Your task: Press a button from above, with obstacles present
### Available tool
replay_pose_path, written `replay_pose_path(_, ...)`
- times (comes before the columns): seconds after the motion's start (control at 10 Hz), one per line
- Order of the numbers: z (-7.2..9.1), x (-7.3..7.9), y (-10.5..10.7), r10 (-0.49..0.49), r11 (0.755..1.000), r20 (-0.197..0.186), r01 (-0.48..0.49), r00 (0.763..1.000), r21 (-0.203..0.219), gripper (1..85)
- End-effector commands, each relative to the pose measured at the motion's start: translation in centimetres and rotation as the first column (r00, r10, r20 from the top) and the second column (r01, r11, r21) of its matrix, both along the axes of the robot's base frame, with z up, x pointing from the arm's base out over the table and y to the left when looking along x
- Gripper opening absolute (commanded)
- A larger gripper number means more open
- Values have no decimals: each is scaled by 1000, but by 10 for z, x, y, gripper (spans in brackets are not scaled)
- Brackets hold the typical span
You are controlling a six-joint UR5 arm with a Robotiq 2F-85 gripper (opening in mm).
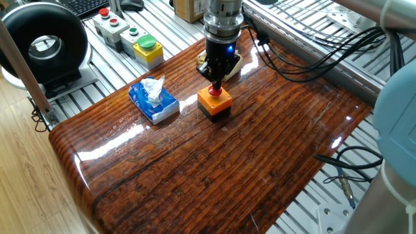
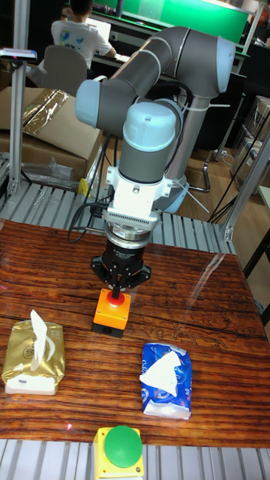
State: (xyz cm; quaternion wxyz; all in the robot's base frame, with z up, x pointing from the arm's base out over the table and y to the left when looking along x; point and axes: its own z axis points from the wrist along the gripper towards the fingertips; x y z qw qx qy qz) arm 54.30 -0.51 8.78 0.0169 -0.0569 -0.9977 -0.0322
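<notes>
Glossy striped wooden table [image 1: 214, 169]; metal-slatted surround [image 1: 97, 88]

A thick grey tubular arm [image 2: 161, 56] with pale blue joint caps [image 2: 151, 124] ends in a ribbed silver wrist ring [image 2: 133, 221] and a black gripper [image 2: 117, 287] carrying a small blue light [image 1: 229, 46].

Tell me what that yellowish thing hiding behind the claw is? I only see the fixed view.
Observer: It's a gold tissue pack with white tissue sticking out. The tall view shows it whole.
Operator: Is it touching the button's box?
Observer: No. Bare table shows between it and the orange box.
Operator: Is anybody behind the robot?
Observer: Yes, someone in a white shirt sits far back.
</notes>
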Motion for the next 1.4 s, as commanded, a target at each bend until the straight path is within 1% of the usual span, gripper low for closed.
replay_pose_path(0.0,-3,0,2,-5,1000,7,5,1000,5,13)
replay_pose_path(0.3,-17,4,2,-7,1000,23,7,1000,-4,13)
replay_pose_path(0.4,-17,4,1,-6,1000,24,6,1000,-7,13)
replay_pose_path(0.5,-11,2,0,-2,1000,15,2,1000,-7,13)
replay_pose_path(0.7,17,-4,-9,13,1000,-28,-13,1000,0,13)
replay_pose_path(0.8,22,-5,-7,5,1000,-35,-5,999,-5,13)
replay_pose_path(0.9,20,-4,-2,-8,1000,-31,7,999,-15,13)
replay_pose_path(1.0,18,-2,2,-11,1000,-27,10,1000,-12,13)
replay_pose_path(1.3,22,-6,3,-9,1000,-28,9,1000,-12,13)
